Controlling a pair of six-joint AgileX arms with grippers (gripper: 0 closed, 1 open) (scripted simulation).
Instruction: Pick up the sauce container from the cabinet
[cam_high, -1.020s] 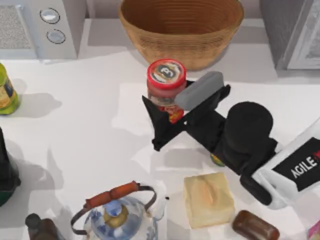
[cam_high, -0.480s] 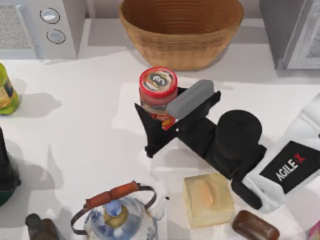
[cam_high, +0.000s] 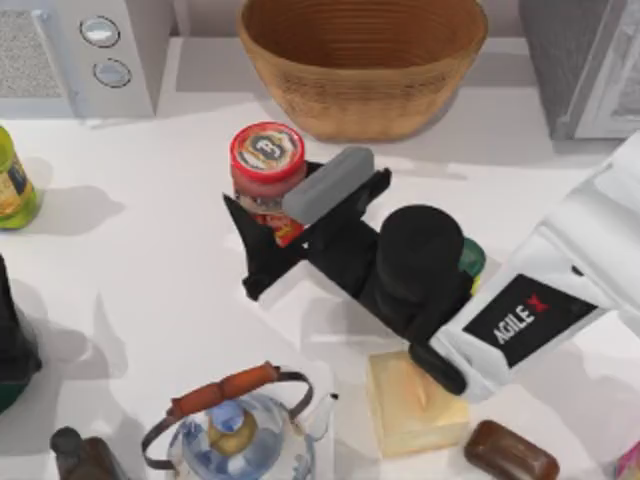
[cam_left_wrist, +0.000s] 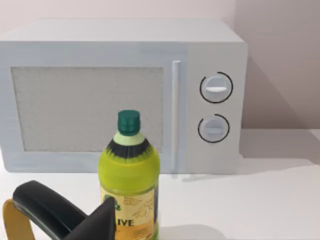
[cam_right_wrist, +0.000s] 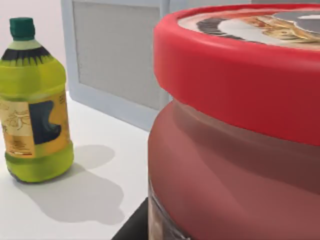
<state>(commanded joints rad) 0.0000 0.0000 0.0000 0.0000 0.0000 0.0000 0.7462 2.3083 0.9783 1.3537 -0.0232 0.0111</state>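
The right gripper (cam_high: 272, 222) is clamped on the jar (cam_high: 266, 176), one dark finger (cam_high: 250, 245) on the near side, the grey-padded one (cam_high: 328, 186) on the far side, pinching the labelled body below the red lid. Seen from above, the jar stands upright between the fingers, lid with its dark centre and white mark facing up, just in front of the basket (cam_high: 362, 60) and towards the middle of the table (cam_high: 150, 270). In the right wrist view the jar (cam_right_wrist: 240, 130) looms close, red rim and reddish body right up against the camera, so the grip looks snug. Progress: the grasp looks made, and judging by how the jar sits high in the claw it may already be off the surface, though I cannot tell for sure, as its base is hidden by the fingers. What is left, I would say, is lifting it well clear and holding it steady. Round about, the microwave (cam_high: 80, 50) is at the back left, the green bottle (cam_high: 12, 185) at the left edge, a kettle (cam_high: 235, 425) near the front. The left gripper (cam_left_wrist: 65, 220) sits parked beside the bottle (cam_left_wrist: 129, 185), facing the microwave (cam_left_wrist: 120, 95).
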